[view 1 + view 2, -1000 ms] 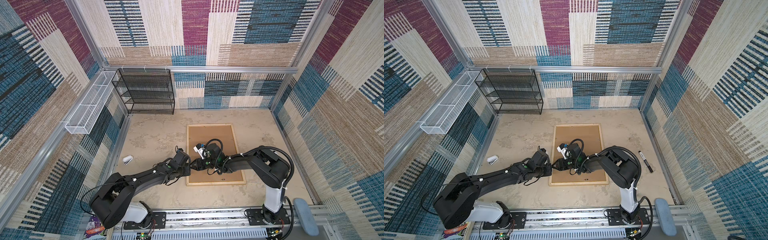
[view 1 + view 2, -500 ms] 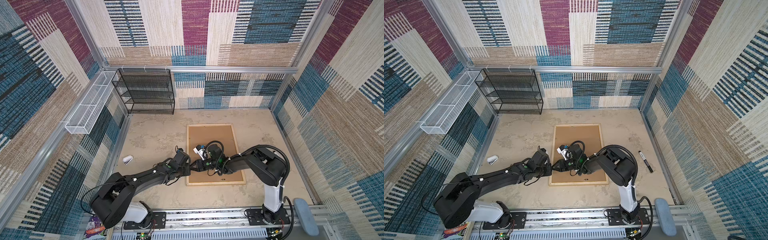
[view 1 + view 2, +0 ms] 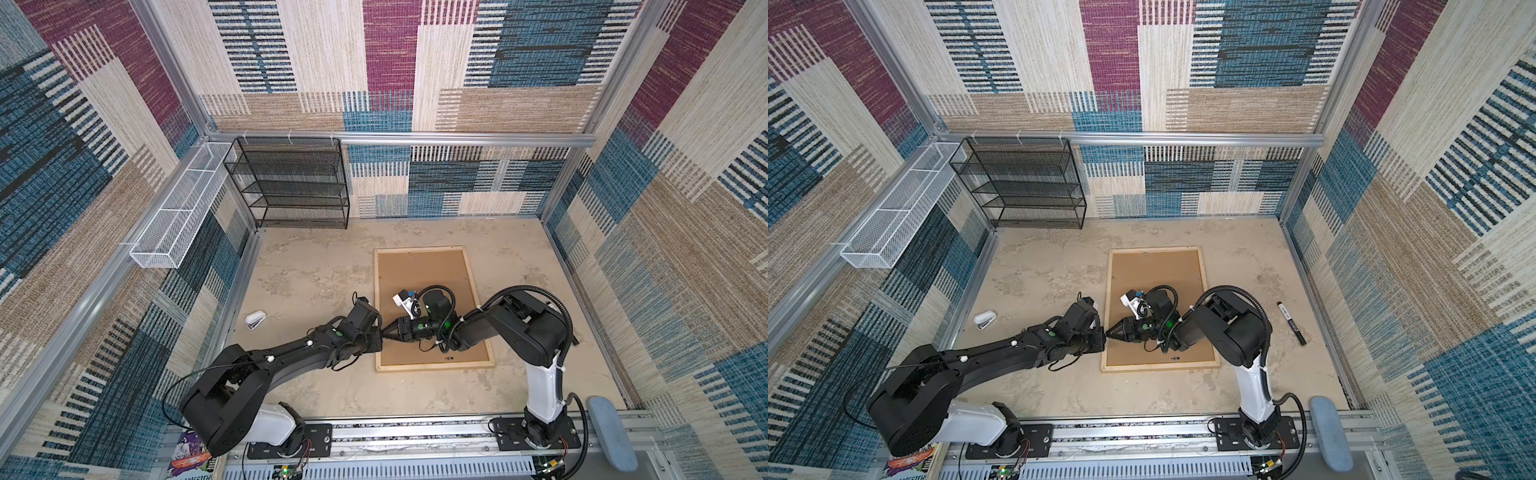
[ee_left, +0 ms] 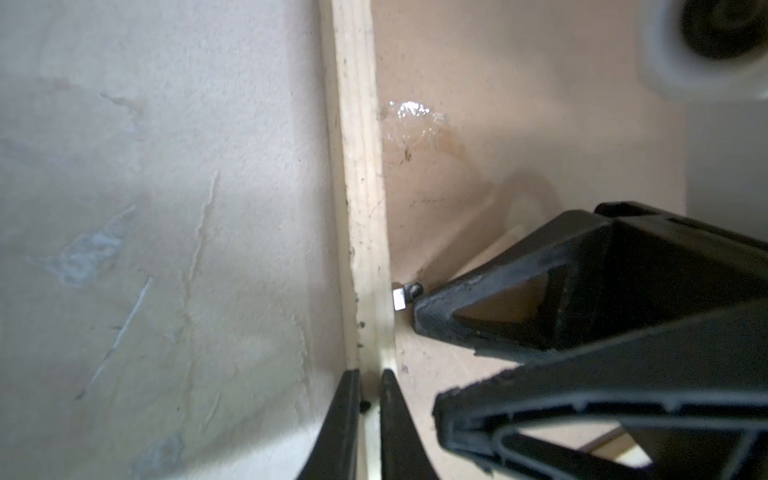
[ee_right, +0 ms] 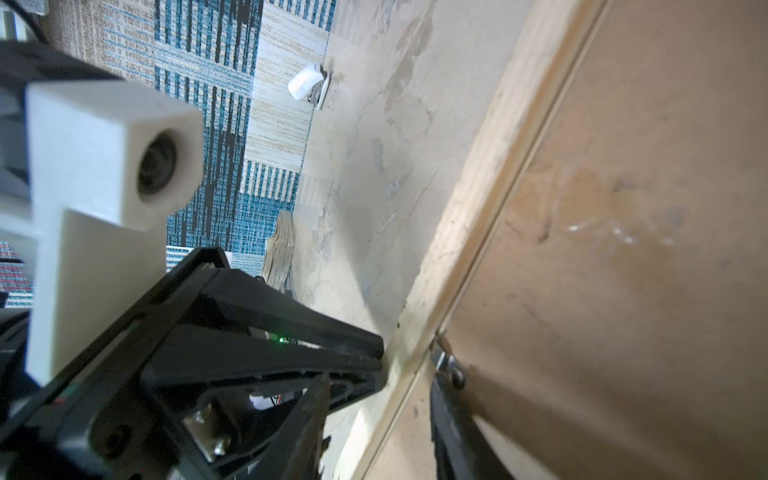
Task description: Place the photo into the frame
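Observation:
The frame lies face down on the floor with a brown backing board inside its pale wood strips. The photo is hidden. My left gripper is shut on the frame's left strip, one finger on each side. My right gripper reaches in from the board side and stands open. One of its fingertips rests against a small metal tab at the strip's inner edge. The two grippers nearly touch tip to tip.
A white stapler lies on the floor to the left of the frame. A black marker lies to its right. A black mesh rack stands at the back wall and a white wire basket hangs on the left wall.
The right arm's elbow has shifted slightly to the left. Both grippers have stayed at the frame's left strip with their jaws unchanged.

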`<action>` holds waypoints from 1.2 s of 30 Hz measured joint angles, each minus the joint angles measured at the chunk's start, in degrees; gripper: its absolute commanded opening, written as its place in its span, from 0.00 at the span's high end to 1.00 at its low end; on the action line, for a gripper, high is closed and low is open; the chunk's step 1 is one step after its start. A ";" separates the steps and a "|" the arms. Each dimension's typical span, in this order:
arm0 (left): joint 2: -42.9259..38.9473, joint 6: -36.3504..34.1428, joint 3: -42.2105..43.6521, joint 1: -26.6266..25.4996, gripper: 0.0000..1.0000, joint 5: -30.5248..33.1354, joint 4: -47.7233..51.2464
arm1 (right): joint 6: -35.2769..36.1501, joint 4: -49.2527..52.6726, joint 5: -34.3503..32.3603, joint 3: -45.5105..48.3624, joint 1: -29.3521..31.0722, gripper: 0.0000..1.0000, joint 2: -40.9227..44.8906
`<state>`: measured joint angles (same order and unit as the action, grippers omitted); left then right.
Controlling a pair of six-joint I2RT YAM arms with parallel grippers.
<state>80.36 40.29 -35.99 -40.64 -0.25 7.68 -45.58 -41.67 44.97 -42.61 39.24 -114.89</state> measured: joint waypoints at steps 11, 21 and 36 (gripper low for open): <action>0.35 -0.02 -0.20 -0.02 0.77 -0.50 -0.35 | -3.43 -3.91 -0.66 1.49 -0.55 0.57 -0.17; 1.05 -0.02 -0.33 -0.02 0.82 -0.94 -0.92 | -4.92 -4.52 -0.57 1.29 -0.63 0.57 -0.74; 1.66 -0.02 -0.85 0.00 0.84 -0.94 -0.55 | -8.37 -4.46 0.02 0.09 -0.59 0.58 -1.84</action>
<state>82.02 40.27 -36.84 -40.64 -1.19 7.14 -53.95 -46.13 44.99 -42.52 38.65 -116.73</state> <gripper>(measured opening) 0.166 0.418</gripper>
